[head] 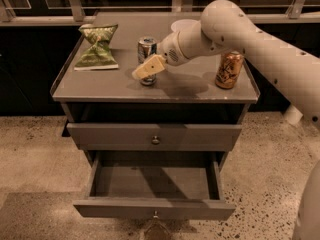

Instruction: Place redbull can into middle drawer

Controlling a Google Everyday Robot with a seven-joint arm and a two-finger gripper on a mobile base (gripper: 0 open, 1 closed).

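Observation:
The redbull can (146,48) stands upright on the grey cabinet top (100,84), left of centre. My gripper (145,68) reaches in from the right at the can's lower half. It is open, with the near cream finger (150,67) crossing in front of the can; the far finger is hidden. The can still rests on the top. The middle drawer (154,208) is pulled out below, showing a bare inside and a small round knob (155,214). The drawer front above it (110,136) is closed.
A gold-brown can (229,69) stands at the right of the cabinet top. A green chip bag (97,48) lies at the back left. A white bowl (181,25) sits behind my arm. The speckled floor (35,154) surrounds the cabinet.

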